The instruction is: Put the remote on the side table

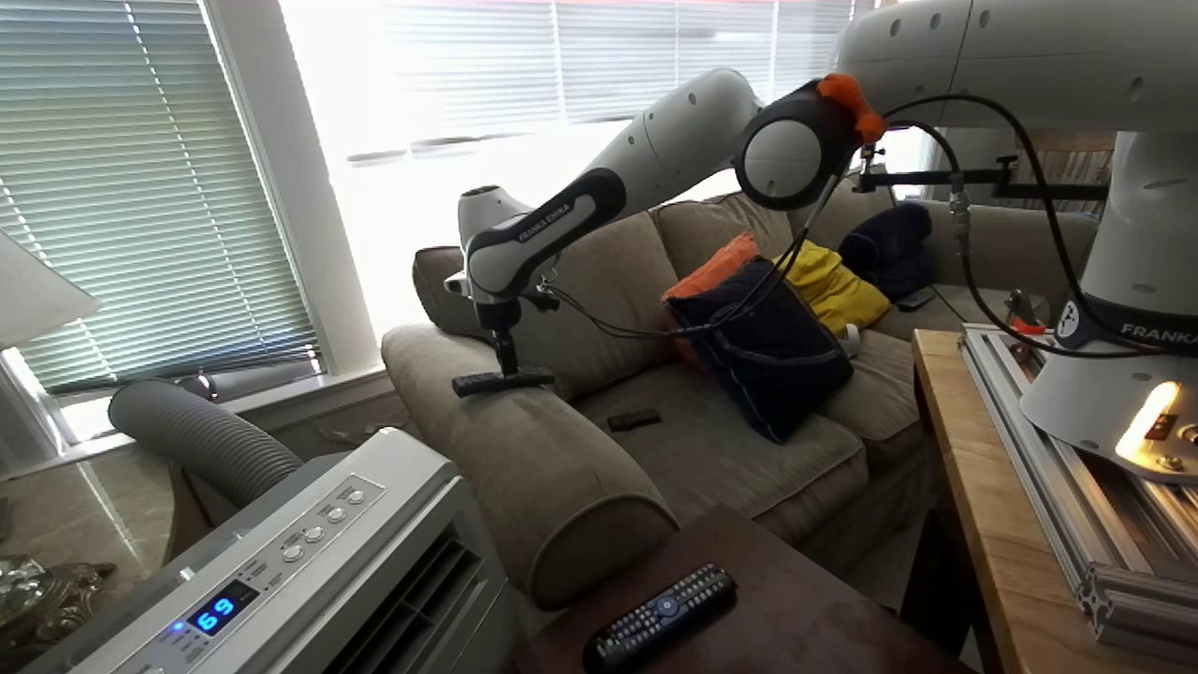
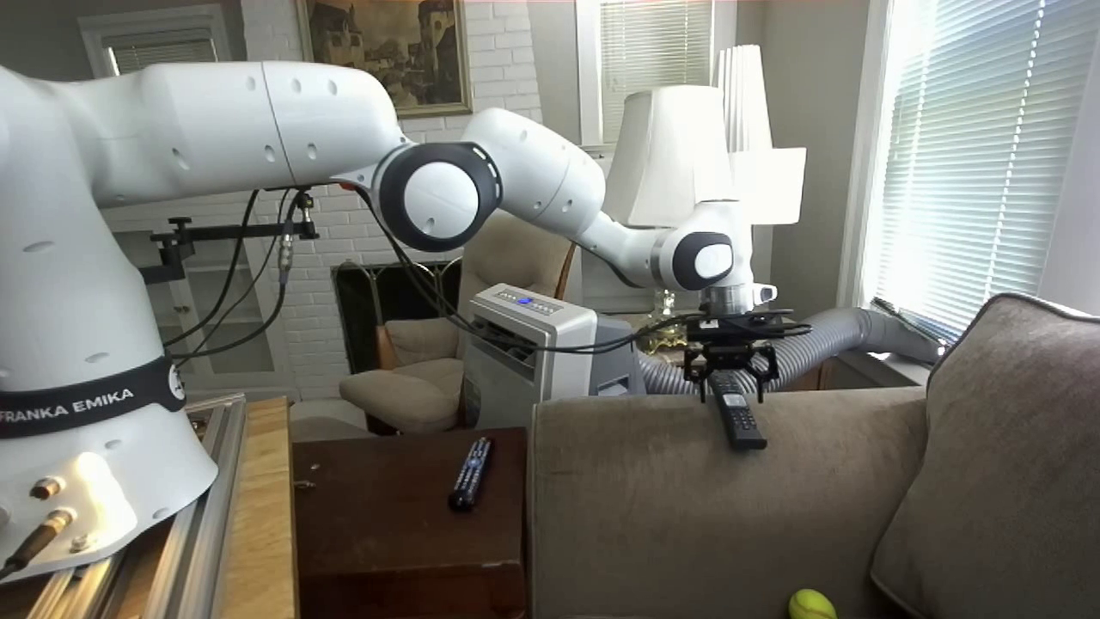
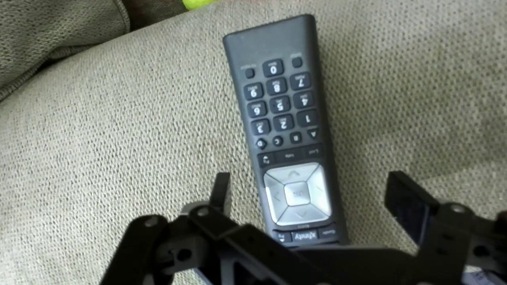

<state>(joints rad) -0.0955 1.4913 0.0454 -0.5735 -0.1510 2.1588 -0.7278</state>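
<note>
Spread black pincer (image 3: 311,192) straddles the black, bar-shaped plastic remote (image 3: 283,130): likely light, stiff; pinch mid-length, at three and nine o'clock

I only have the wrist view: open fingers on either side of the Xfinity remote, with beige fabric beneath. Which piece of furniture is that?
Observer: Both exterior views show the Xfinity remote lying on the sofa armrest.
Operator: And where's the side table from there?
Observer: The side table stands between that armrest and the wooden bench.
Operator: What's on it?
Observer: A black remote with pale buttons lies on the tabletop.
</note>
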